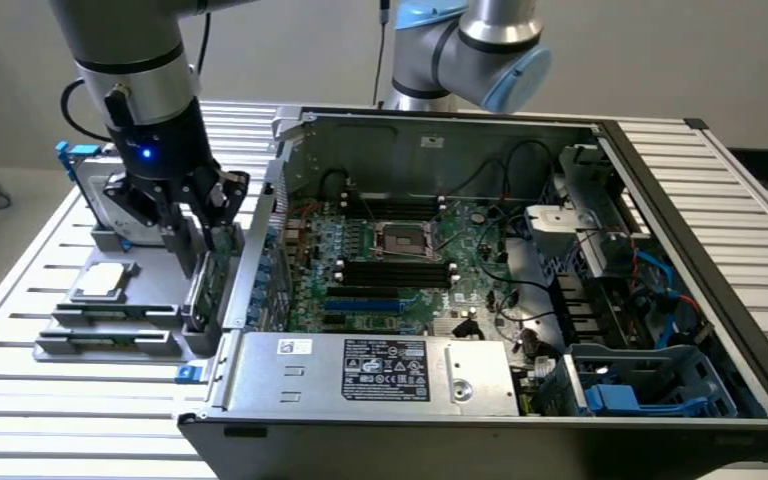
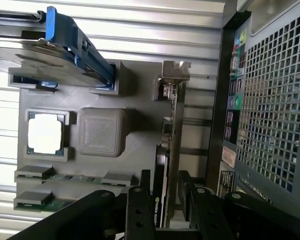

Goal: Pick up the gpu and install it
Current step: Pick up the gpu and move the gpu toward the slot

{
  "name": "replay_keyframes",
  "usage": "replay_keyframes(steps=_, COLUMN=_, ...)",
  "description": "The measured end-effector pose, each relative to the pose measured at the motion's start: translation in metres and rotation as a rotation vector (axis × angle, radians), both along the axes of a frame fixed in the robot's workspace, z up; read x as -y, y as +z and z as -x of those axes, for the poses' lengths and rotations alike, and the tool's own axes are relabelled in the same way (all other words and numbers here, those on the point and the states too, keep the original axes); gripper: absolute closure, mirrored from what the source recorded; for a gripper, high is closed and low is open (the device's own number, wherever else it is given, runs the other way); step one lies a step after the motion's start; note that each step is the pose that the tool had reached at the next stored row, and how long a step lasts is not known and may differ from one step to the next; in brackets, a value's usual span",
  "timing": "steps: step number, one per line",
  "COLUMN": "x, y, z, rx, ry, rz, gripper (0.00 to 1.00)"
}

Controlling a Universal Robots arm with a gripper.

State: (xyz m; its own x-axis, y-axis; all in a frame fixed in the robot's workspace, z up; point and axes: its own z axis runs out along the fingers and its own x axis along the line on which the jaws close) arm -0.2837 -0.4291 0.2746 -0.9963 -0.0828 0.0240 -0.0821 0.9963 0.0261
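The gpu (image 1: 219, 262) stands on its edge in a slot of the grey parts holder (image 1: 77, 345), just outside the open computer case's side wall. In the wrist view the gpu (image 2: 173, 125) shows as a thin green board with a metal bracket at its far end and a black face. My gripper (image 1: 204, 238) hangs straight over it, open, with one finger on each side of the card. The two black fingers (image 2: 140, 212) straddle the card's near end in the wrist view, and my gripper (image 2: 170, 210) has not closed on it.
On the holder also sit a silver hard drive in a blue frame (image 2: 65, 45), a processor chip (image 2: 45, 132) and two memory sticks (image 2: 65, 177). The open case (image 1: 704, 250) with its motherboard (image 1: 398, 260) lies on the exterior view's right. A second arm (image 1: 471, 50) stands behind it.
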Motion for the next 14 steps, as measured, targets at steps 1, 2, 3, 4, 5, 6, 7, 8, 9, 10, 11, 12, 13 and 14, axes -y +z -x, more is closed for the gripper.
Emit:
replay_keyframes(steps=1, x=0.0002, y=-0.0018, z=0.000, rx=0.0000, ry=0.003, rz=0.0000, gripper=0.64)
replay_keyframes(steps=2, x=0.0003, y=-0.0035, z=0.000, rx=0.0000, ry=0.006, rz=0.0000, gripper=0.64)
replay_keyframes(steps=3, x=0.0005, y=-0.0054, z=0.000, rx=0.0001, ry=0.008, rz=-0.0001, gripper=0.64)
replay_keyframes(steps=4, x=0.0006, y=-0.0072, z=0.000, rx=0.0001, ry=0.011, rz=-0.0001, gripper=0.64)
replay_keyframes(steps=5, x=0.0008, y=-0.0091, z=0.000, rx=0.0002, ry=0.014, rz=-0.0002, gripper=0.64)
replay_keyframes(steps=6, x=0.0010, y=-0.0108, z=0.000, rx=0.0001, ry=0.016, rz=-0.0001, gripper=0.64)
replay_keyframes(steps=7, x=0.0012, y=-0.0126, z=0.000, rx=0.0001, ry=0.019, rz=-0.0001, gripper=0.64)
replay_keyframes(steps=8, x=0.0014, y=-0.0145, z=0.000, rx=0.0001, ry=0.020, rz=-0.0001, gripper=0.64)
replay_keyframes(steps=9, x=0.0016, y=-0.0162, z=0.001, rx=0.0000, ry=0.021, rz=-0.0001, gripper=0.64)
replay_keyframes(steps=10, x=0.0017, y=-0.0181, z=0.001, rx=0.0000, ry=0.022, rz=0.0000, gripper=0.64)
replay_keyframes(steps=11, x=0.0017, y=-0.0200, z=0.002, rx=0.0001, ry=0.023, rz=-0.0001, gripper=0.64)
replay_keyframes(steps=12, x=0.0017, y=-0.0217, z=0.002, rx=0.0000, ry=0.023, rz=-0.0001, gripper=0.64)
replay_keyframes(steps=13, x=0.0017, y=-0.0236, z=0.003, rx=0.0001, ry=0.023, rz=-0.0001, gripper=0.64)
replay_keyframes(steps=14, x=0.0017, y=-0.0254, z=0.003, rx=0.0000, ry=0.024, rz=-0.0001, gripper=0.64)
